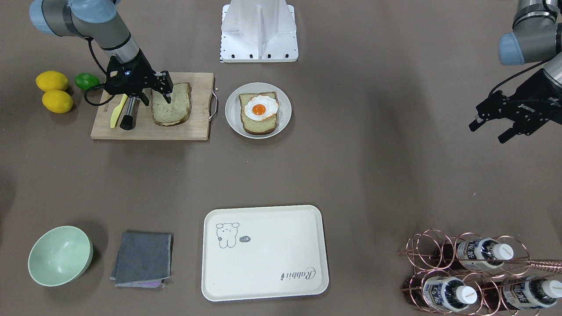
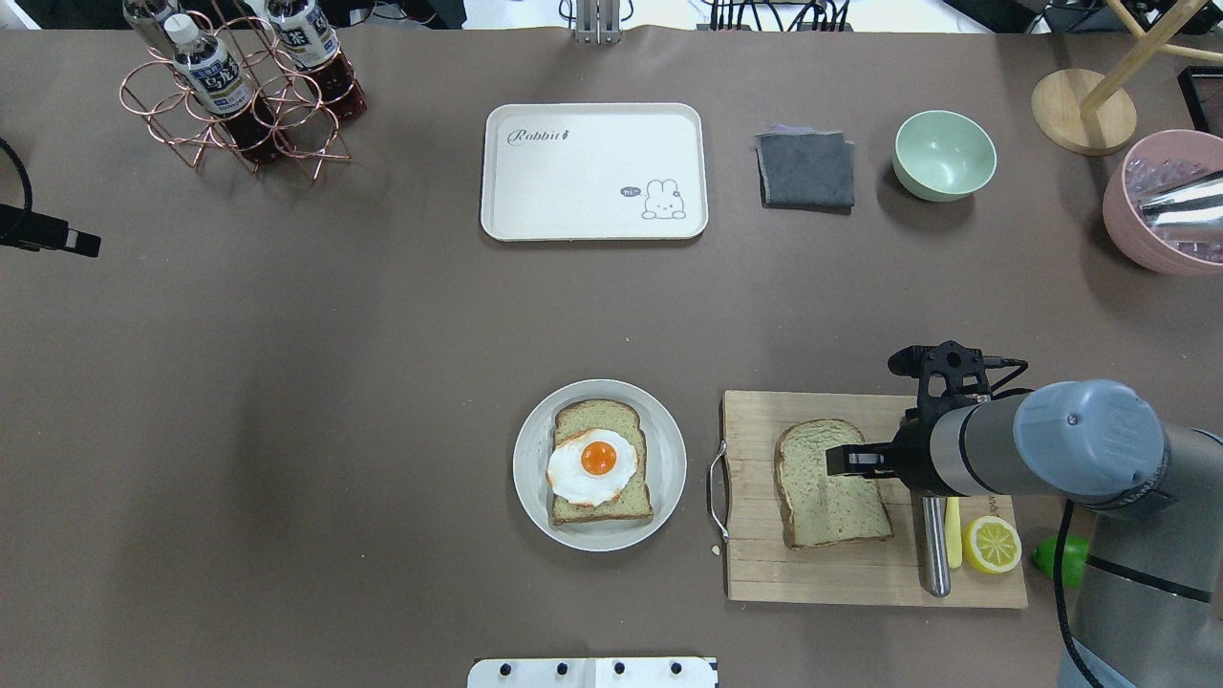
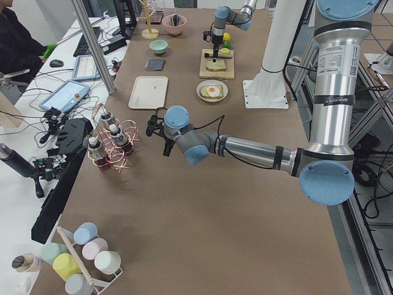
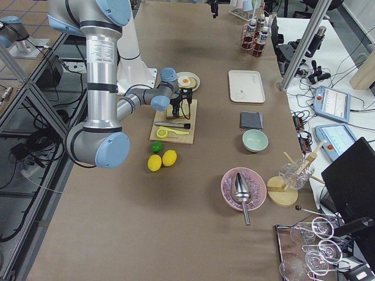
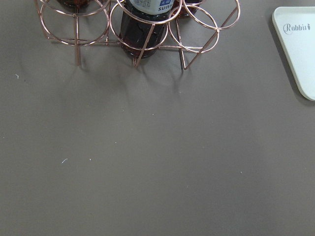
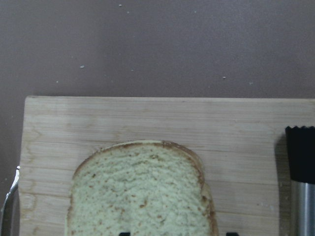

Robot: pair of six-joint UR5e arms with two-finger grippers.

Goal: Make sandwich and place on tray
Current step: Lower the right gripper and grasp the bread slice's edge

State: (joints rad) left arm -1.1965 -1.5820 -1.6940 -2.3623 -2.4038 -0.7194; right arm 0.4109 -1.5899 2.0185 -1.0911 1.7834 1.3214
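Note:
A slice of bread with a fried egg (image 1: 259, 109) on top lies on the round pale-grey plate (image 1: 281, 98), also in the overhead view (image 2: 669, 459). A second bread slice (image 1: 175, 115) lies flat on the wooden cutting board (image 1: 193, 127). My right gripper (image 1: 153, 97) is open and low over this slice; its fingertips show at the bottom of the right wrist view (image 6: 178, 233), over the bread (image 6: 142, 191). The cream tray (image 1: 263, 263) is bare on the operators' side. My left gripper (image 1: 488, 131) is open and empty, far off near the bottle rack.
A metal-handled tool with a black head (image 2: 934, 549), a yellow knife and a lemon half (image 2: 992, 545) lie on the board. Two lemons (image 1: 55, 91) and a lime lie beside it. A green bowl (image 1: 59, 255), a grey cloth (image 1: 142, 258) and a copper bottle rack (image 1: 474, 272) stand along the far edge.

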